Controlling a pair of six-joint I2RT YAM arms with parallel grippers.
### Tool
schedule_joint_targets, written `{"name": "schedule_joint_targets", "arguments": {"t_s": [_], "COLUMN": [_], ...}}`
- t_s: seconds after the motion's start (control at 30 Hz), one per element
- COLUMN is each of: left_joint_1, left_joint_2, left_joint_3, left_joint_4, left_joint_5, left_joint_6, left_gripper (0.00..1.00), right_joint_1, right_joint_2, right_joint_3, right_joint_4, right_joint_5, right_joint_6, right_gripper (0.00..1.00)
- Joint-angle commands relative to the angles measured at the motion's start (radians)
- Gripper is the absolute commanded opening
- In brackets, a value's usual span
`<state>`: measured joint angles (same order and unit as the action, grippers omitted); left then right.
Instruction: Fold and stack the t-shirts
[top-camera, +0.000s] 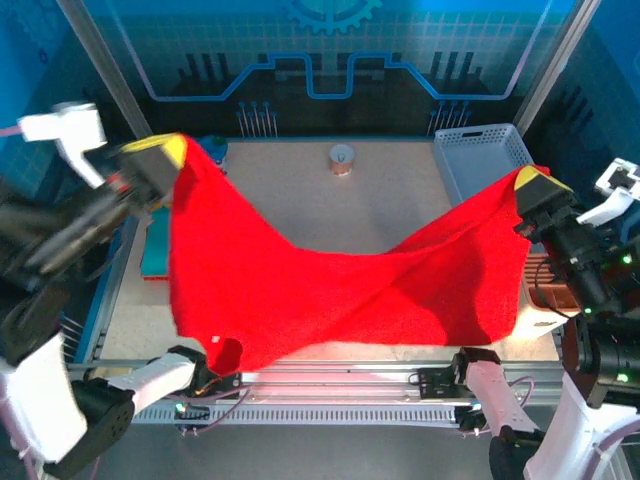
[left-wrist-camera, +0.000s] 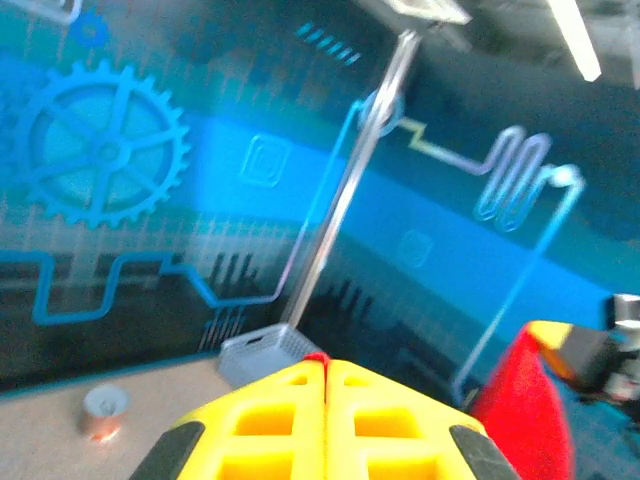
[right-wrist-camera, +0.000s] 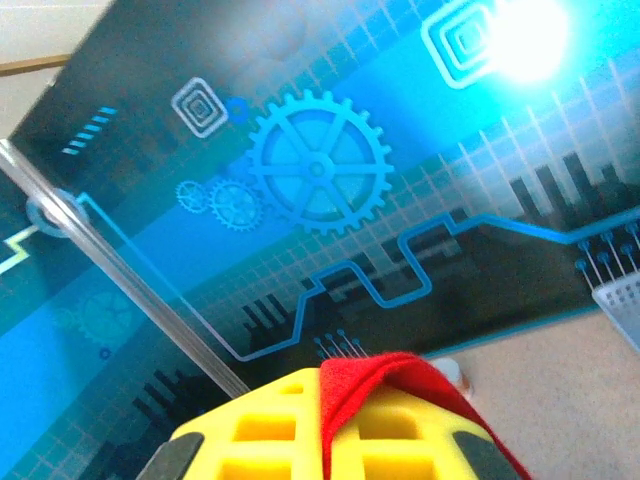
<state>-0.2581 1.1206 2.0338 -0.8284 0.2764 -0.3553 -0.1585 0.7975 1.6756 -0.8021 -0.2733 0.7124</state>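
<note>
The red t-shirt (top-camera: 330, 290) hangs spread across the middle of the table (top-camera: 300, 190), held up by two corners and sagging between them in a wide, shallow V. Its lowest fold droops to the near edge, and one flap curls over by the near left corner. The left corner is lifted high at the far left, where the left gripper (top-camera: 168, 152) has it. From the left wrist view that gripper (left-wrist-camera: 325, 375) has its yellow jaws pressed flat together, with just a thin sliver of red showing in the seam between them. The right corner is up at the right side, nipped by the right gripper (top-camera: 532, 182). In the right wrist view that gripper (right-wrist-camera: 325, 390) has its jaws clamped on a fold of red cloth that bunches out over the right-hand finger. Behind the raised left part of the shirt, at the left edge of the table, lies a folded teal shirt (top-camera: 155, 250), partly hidden by the red one. At the far right corner stands a white lattice basket (top-camera: 480, 160), just beyond the right-hand corner of the shirt. A small round can (top-camera: 342, 158) sits at the far middle of the table, well apart from the cloth. A blue wall panel (top-camera: 330, 50) with printed gears and circuit lines backs the scene.
</note>
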Motion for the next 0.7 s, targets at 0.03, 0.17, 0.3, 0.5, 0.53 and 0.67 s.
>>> {"name": "schedule_joint_targets", "arguments": {"t_s": [0.03,0.17,0.3,0.5,0.53,0.67], "left_joint_1": [0.045,0.075,0.103,0.127,0.131,0.155], "left_joint_2": [0.114,0.214,0.339,0.601,0.654,0.829], "left_joint_3": [-0.167,-0.264,-0.364,-0.345,-0.311,-0.163], "left_joint_4": [0.117,0.169,0.266,0.353,0.341,0.295], "left_joint_5": [-0.083,-0.123,-0.094,-0.039,-0.030,0.023], "left_joint_6": [0.030,0.052,0.016,-0.031,-0.031,-0.064], "left_gripper": [0.00,0.00,0.00,0.00,0.00,0.00], "right_joint_1": [-0.009,0.020,0.027,0.028,0.028,0.021], "right_joint_2": [0.091,0.191,0.339,0.636,0.682,0.835], "right_joint_3": [-0.220,-0.408,-0.540,-0.503,-0.483,-0.401], "right_joint_4": [0.050,0.156,0.310,0.451,0.461,0.486], "right_joint_5": [-0.037,-0.029,-0.055,-0.057,-0.056,-0.056], "right_joint_6": [0.030,0.002,-0.010,-0.049,-0.052,-0.069], "right_gripper": [0.00,0.00,0.00,0.00,0.00,0.00]}}
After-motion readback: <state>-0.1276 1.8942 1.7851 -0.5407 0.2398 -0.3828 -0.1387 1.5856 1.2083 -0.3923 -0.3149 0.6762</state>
